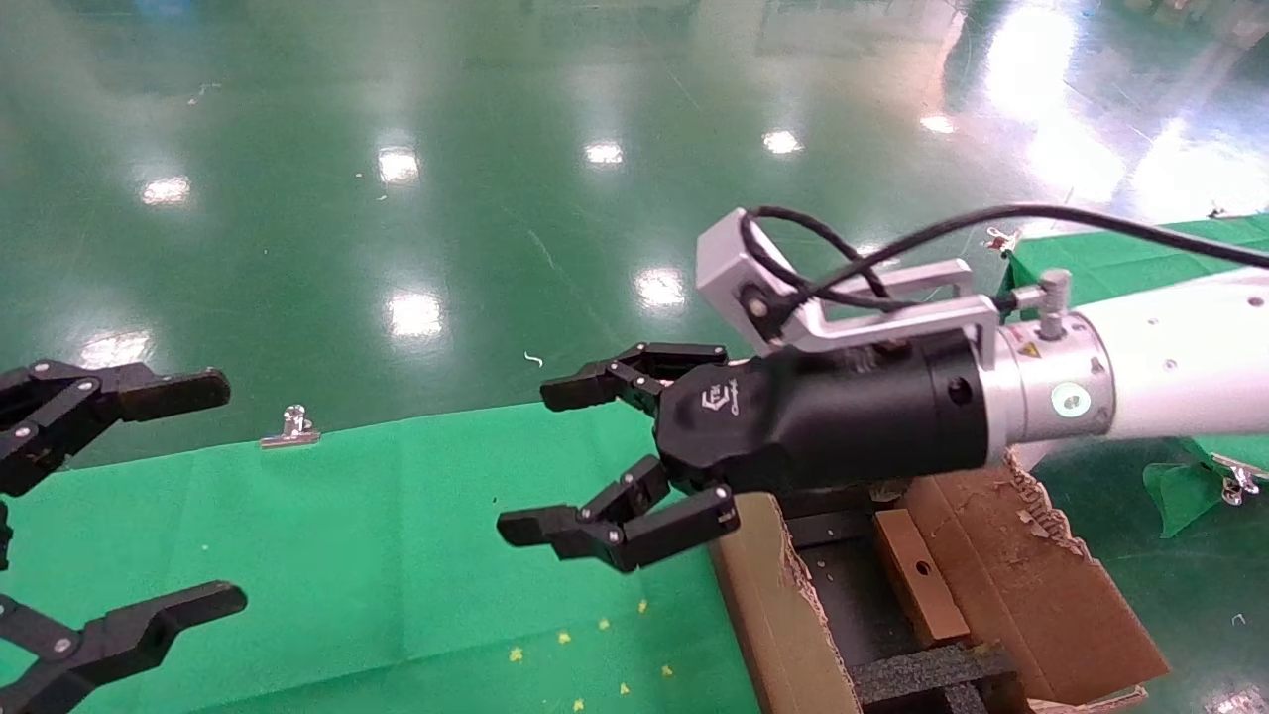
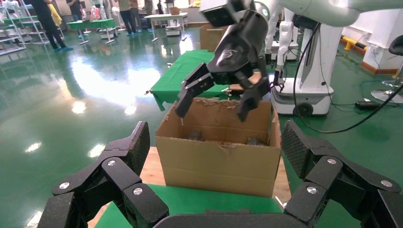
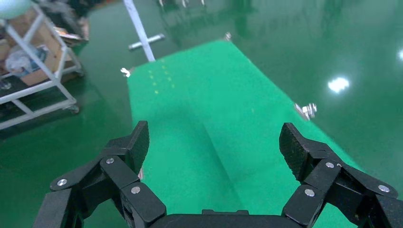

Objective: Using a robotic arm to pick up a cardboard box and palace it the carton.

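Right gripper spread wide and holding nothing, slanting downward from the white robotic arm, hanging in the air just past the near edge of the carton and above the green cloth. In the left wrist view, same gripper poised over the carton, fingertips level with the torn top flaps, apart from the cardboard. Small cardboard box lying inside the carton, brown and oblong with a round hole in its upper face, beside a black foam insert; ragged flap folded outward to its right. Left gripper parked at the left edge of the head view, fingers also wide apart and empty, over the cloth. Broad bare stretch of green cloth between the two grippers, only small yellow specks scattered on it. Metal clip pinching the cloth's far edge, shiny green floor beyond. In the right wrist view, cloth running out long and unobstructed between the open fingers.
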